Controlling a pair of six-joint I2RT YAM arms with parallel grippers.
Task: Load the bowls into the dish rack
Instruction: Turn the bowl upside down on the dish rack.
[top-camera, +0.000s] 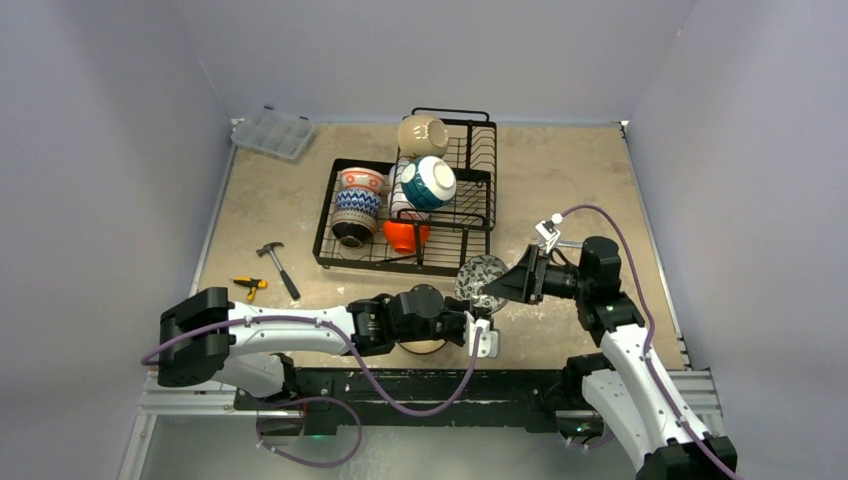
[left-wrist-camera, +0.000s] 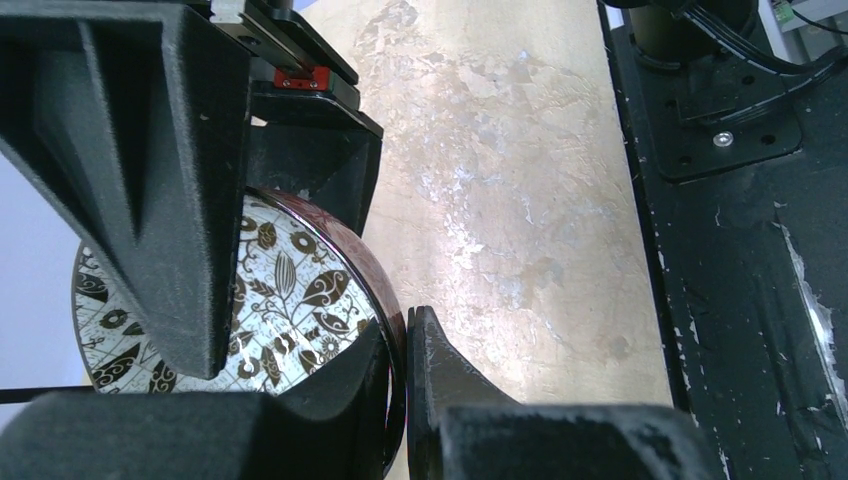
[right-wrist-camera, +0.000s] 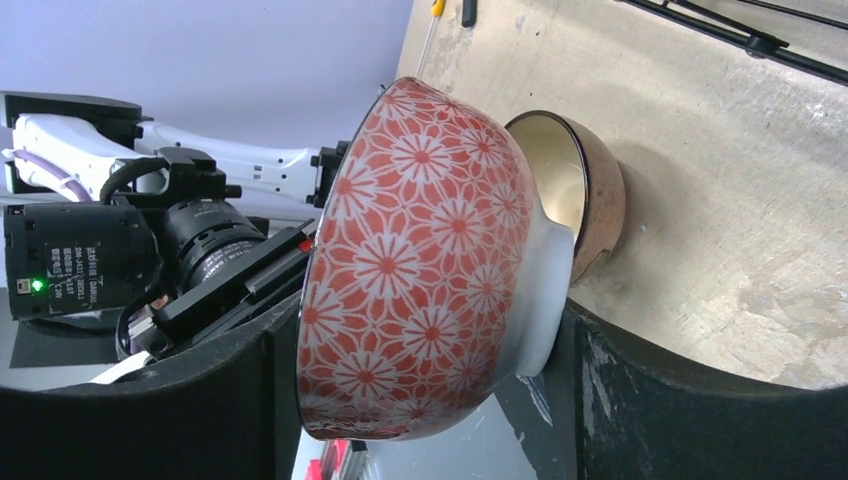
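Left gripper pinched the red floral bowl by its rim; right gripper straddled it, clamp unclear, so it needed firm seating before any release.

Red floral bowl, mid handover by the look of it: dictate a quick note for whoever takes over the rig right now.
Left gripper: shut on the red floral bowl at its rim.
Right gripper: jaws straddle that bowl; grip unclear.
Done: several bowls sit in the dish rack.
Left: rack this bowl, then the tan bowl lying on the table.
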